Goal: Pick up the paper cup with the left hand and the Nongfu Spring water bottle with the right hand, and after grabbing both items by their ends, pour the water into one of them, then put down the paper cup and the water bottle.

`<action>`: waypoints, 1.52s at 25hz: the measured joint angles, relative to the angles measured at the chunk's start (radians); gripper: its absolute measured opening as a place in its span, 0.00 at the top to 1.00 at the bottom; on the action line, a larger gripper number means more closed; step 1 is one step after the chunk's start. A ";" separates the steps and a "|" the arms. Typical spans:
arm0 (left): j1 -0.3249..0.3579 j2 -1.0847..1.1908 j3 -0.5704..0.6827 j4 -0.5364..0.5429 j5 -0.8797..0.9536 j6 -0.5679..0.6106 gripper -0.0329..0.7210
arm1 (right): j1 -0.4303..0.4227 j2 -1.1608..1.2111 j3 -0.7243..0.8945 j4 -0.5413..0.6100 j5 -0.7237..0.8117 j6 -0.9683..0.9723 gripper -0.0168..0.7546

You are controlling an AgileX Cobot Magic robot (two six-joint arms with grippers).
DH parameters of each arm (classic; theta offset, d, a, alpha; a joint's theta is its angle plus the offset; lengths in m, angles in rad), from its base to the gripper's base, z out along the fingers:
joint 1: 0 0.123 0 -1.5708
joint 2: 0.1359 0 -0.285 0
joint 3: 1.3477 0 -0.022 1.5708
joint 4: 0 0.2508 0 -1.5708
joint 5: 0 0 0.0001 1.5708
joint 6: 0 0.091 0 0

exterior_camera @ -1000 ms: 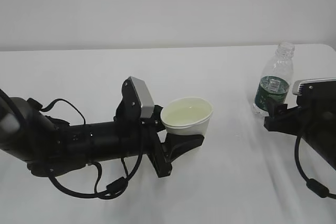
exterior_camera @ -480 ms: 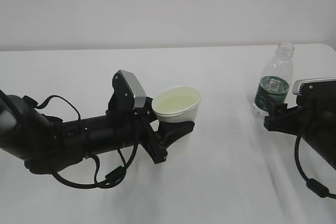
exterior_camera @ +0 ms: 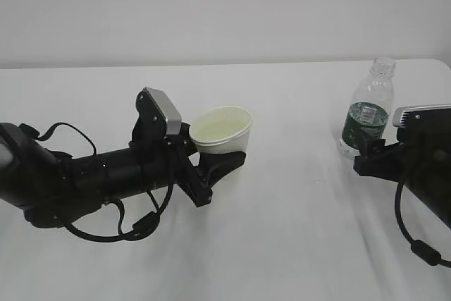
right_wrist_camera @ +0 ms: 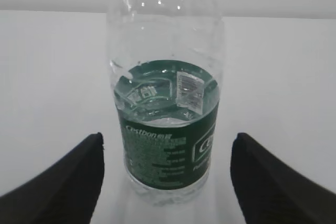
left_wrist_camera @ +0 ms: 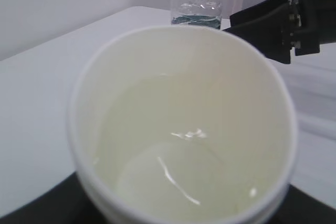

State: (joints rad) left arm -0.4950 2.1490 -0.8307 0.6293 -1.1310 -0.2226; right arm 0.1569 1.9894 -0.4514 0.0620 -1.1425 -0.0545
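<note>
- Left hand (exterior_camera: 224,162) gripped the paper cup (exterior_camera: 221,130), holding water (left_wrist_camera: 173,177), above the table (exterior_camera: 282,244).
- Right hand (right_wrist_camera: 167,174) stood wide open around the upright C'estbon water bottle (right_wrist_camera: 165,103), not touching.

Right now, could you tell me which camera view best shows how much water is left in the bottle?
The right wrist view: the bottle fills the frame, and its waterline shows at the top of the green label. The exterior view shows the whole bottle, but small. The left wrist view catches only part of it behind the cup.

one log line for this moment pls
left gripper: holds white paper cup, water inside | right gripper: open, clear green-label plastic bottle standing between jaws, untouched
</note>
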 joint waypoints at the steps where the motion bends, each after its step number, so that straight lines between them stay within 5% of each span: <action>1: 0.004 0.000 0.000 0.000 0.000 0.000 0.41 | 0.000 0.000 0.000 -0.002 0.000 0.000 0.25; 38: 0.223 0.000 0.000 -0.071 0.000 0.040 0.41 | 0.000 0.000 0.000 -0.003 -0.001 0.004 0.25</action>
State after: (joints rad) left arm -0.2716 2.1490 -0.8307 0.5582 -1.1310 -0.1826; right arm 0.1569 1.9894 -0.4514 0.0589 -1.1432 -0.0508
